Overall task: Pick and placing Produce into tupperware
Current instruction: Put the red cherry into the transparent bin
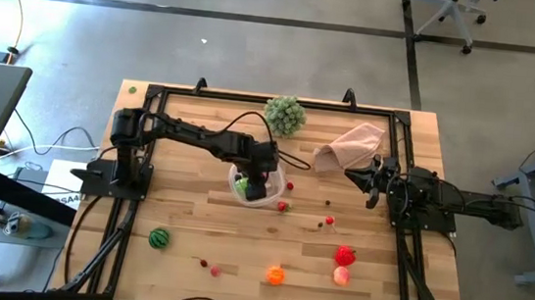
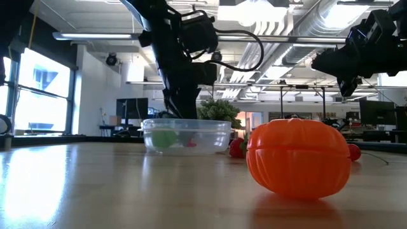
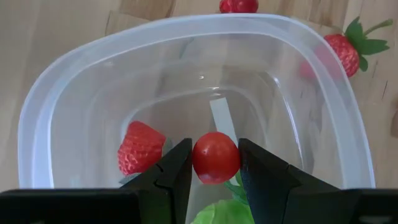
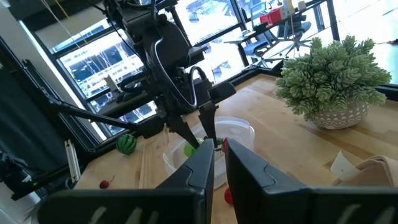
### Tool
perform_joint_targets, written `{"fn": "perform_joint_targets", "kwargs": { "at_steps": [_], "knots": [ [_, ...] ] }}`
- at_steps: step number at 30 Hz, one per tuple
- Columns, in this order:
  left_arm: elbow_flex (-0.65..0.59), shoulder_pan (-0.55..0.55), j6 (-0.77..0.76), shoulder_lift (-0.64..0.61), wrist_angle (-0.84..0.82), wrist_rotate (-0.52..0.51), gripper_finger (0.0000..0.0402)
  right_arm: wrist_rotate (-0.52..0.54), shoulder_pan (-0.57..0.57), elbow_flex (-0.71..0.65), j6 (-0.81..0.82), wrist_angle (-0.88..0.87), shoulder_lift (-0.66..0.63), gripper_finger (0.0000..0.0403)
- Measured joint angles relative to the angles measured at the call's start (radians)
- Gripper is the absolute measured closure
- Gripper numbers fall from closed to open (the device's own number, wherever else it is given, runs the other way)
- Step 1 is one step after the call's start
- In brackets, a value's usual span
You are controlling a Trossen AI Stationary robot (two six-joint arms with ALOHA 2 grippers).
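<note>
The clear tupperware (image 1: 240, 191) stands mid-table, and its rim (image 3: 186, 28) fills the left wrist view. My left gripper (image 1: 257, 185) points down into it, shut on a small red berry (image 3: 216, 157). A strawberry (image 3: 140, 148) and a light green piece (image 3: 221, 211) lie inside. Another strawberry (image 3: 345, 53) lies just outside the rim. On the table rest a striped green piece (image 1: 159, 238), an orange piece (image 1: 276, 275), a red piece (image 1: 345, 256), a pink piece (image 1: 341, 274) and scattered berries (image 1: 328, 219). My right gripper (image 1: 372, 185) waits at the table's right, its fingers close together, holding nothing. My left gripper pinches the round red berry (image 3: 216, 157) between its two fingers (image 3: 177, 168), one on each side. The fingers come from above, pointing down into the tupperware. The berry is held above the container's floor, over the light green piece.
A large pale green leafy ball (image 1: 285, 115) and a pinkish-beige cloth (image 1: 351, 146) sit near the far edge. A black frame (image 1: 253, 99) runs along the table's edges. The orange piece (image 2: 297, 158) stands close to the low camera.
</note>
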Motion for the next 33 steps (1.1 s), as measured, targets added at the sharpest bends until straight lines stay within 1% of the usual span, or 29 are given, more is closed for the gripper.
{"fn": "perform_joint_targets", "kwargs": {
  "at_steps": [16, 33],
  "knots": [
    [0.001, 0.000, -0.004, 0.040, -0.012, 0.016, 0.0284, 0.000, 0.000, 0.000, 0.000, 0.000, 0.000, 0.0373],
    [0.001, 0.000, 0.003, 0.041, -0.016, 0.016, 0.0284, 0.000, 0.000, 0.000, 0.000, 0.000, -0.001, 0.0373]
  ]
}}
